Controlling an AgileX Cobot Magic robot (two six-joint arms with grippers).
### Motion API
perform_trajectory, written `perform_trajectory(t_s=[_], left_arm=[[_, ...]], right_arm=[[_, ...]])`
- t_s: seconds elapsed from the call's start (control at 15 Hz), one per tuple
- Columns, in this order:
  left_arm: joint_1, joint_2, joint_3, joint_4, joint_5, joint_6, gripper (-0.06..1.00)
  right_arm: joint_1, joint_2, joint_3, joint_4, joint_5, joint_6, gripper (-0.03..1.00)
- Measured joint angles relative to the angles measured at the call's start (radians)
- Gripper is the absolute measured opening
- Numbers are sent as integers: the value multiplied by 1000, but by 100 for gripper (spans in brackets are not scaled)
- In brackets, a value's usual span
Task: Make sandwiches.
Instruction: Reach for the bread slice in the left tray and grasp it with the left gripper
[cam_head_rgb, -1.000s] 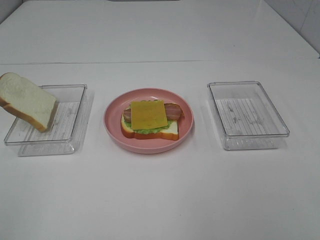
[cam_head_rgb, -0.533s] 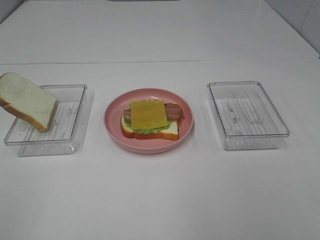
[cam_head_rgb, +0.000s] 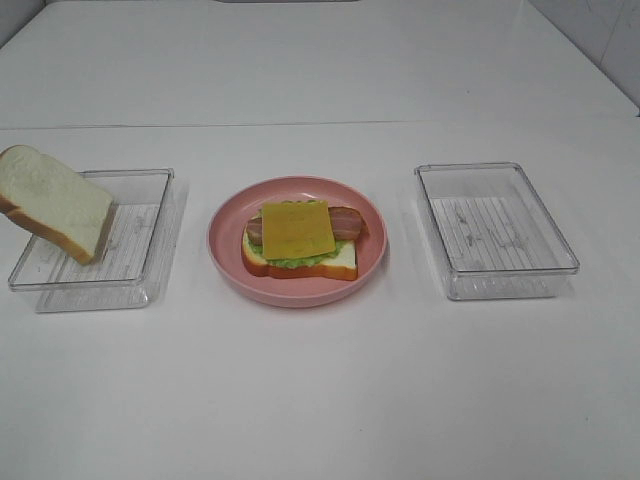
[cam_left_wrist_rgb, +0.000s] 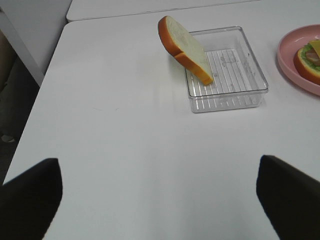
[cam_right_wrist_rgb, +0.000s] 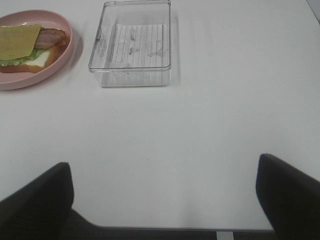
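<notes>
Sandwich (cam_head_rgb: 299, 240) sits unchanged on the pink plate (cam_head_rgb: 225, 262), cheese uppermost, no top slice. Loose bread slice (cam_head_rgb: 55, 203) leans on the clear tray (cam_head_rgb: 140, 270) left of the plate. Both hands spread, holding nothing; capping remains.

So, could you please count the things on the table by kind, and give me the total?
Clear plastic trays: 2, left tray and right tray
Pink plate: 1
Bread slices: 2, one leaning on the left tray, one under the stack
Lettuce leaf: 1
Bacon strip: 1
Cheese slice: 1
Total: 8
</notes>
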Motion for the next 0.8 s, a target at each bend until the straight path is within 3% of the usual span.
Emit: perform_trajectory(t_s=[0.2,0.33,0.8], left_arm=[[0,125,-45,7,63,0,98],[0,318,-152,10,135,0,98],[0,967,-492,17,136,0,98]], right_arm=[[0,0,0,0,0,0,95],[0,0,0,0,0,0,95],[0,0,0,0,0,0,95]])
